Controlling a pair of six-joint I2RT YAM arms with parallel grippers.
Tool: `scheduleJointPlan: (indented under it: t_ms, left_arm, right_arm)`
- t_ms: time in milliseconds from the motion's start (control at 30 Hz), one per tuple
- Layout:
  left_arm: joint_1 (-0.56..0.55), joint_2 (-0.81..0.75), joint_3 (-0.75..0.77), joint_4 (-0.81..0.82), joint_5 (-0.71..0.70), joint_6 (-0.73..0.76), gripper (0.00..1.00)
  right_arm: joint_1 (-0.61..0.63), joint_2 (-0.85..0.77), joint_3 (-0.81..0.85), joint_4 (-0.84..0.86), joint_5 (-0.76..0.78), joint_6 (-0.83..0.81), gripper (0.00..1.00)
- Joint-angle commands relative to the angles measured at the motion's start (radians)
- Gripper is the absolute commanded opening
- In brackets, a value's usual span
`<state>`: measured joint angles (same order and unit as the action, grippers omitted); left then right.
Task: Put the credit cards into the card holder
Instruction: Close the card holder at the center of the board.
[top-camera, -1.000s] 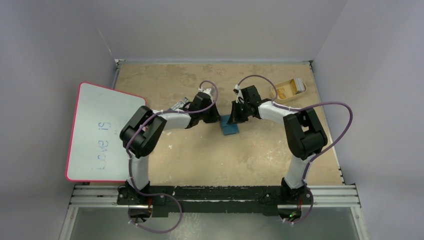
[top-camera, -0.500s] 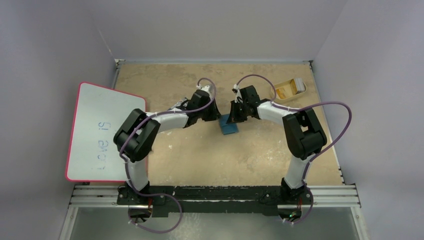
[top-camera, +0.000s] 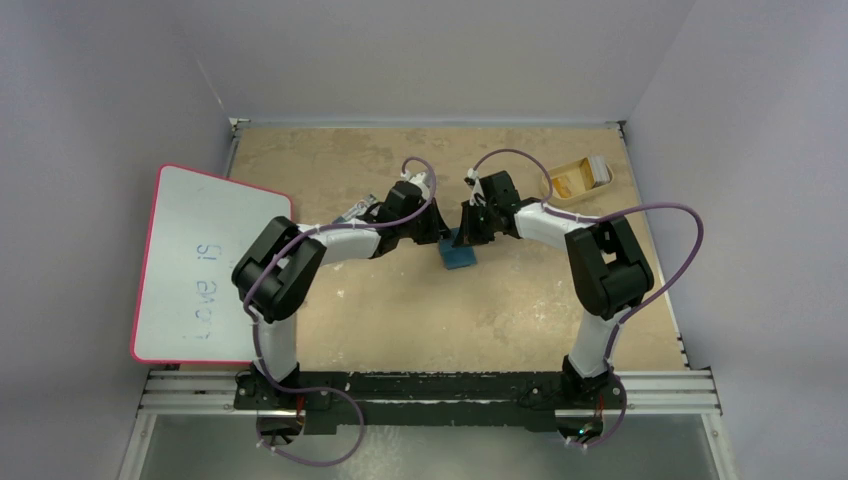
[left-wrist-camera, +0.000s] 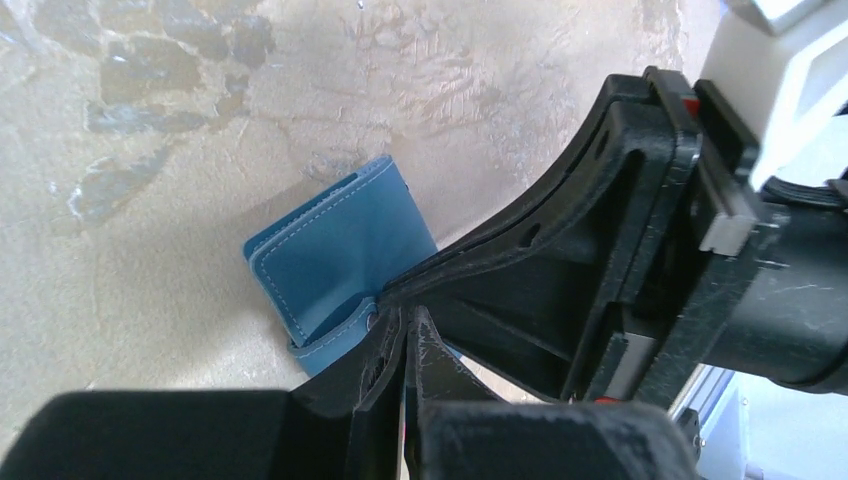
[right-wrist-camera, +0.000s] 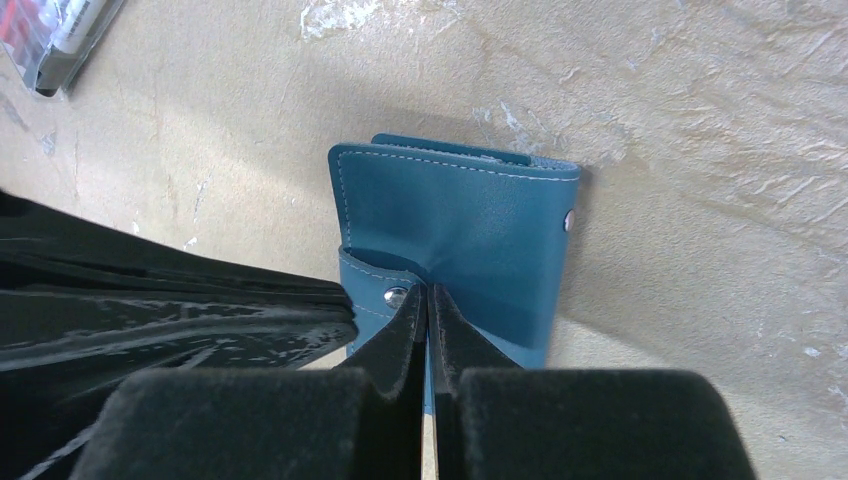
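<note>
**A:** Where is the wallet (top-camera: 459, 253)?

**B:** Flat on the tabletop (top-camera: 420, 320), about the middle, between the two arms. It is folded, teal cover up, and its snap strap lies over the cover from one edge.

**A:** And the left fingers (left-wrist-camera: 406, 335)?

**B:** Clenched together, with the tips right at the strap edge of the wallet. I cannot tell whether they pinch any leather.

**A:** The right fingers (right-wrist-camera: 428, 305)?

**B:** Pressed together too. Their tips are down on the wallet's cover, just beside the metal snap (right-wrist-camera: 397, 296) on the strap. Nothing shows plainly caught between them. The two pairs come at the wallet from opposite sides and nearly touch each other.

**A:** The cards (top-camera: 572, 182)?

**B:** In the tan tray (top-camera: 549, 186) near the far right corner, well apart from the wallet. The orange-yellow ones lie flat inside. Something whitish sits at the tray's far end, too small to make out.

**A:** What else is there?

**B:** A whiteboard (top-camera: 205, 262) with a pink rim and blue writing juts past the tabletop's left edge. A flat pack (top-camera: 357, 209) lies by the left arm, mostly hidden.
</note>
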<state>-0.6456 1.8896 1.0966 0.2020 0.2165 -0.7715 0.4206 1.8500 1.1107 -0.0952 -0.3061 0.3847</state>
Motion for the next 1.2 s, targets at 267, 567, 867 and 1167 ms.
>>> scheduleJointPlan:
  t_ms: [267, 567, 867, 1167]
  left_arm:
    - [-0.003, 0.052, -0.02, 0.05, 0.017, -0.002, 0.0]
    - [-0.003, 0.077, -0.012, 0.009, -0.017, 0.029, 0.0]
    - [-0.002, 0.104, -0.001, -0.024, -0.031, 0.044, 0.0]
    - [-0.015, 0.082, -0.026, -0.025, -0.039, 0.053, 0.0]
  right_arm:
    - [0.007, 0.042, -0.036, -0.014, 0.042, -0.02, 0.0]
    - [0.007, 0.044, -0.038, -0.011, 0.041, -0.02, 0.0]
    - [0.007, 0.045, -0.036, 0.0, 0.05, -0.021, 0.0]
    - [0.012, 0.039, -0.05, 0.033, 0.039, -0.015, 0.0]
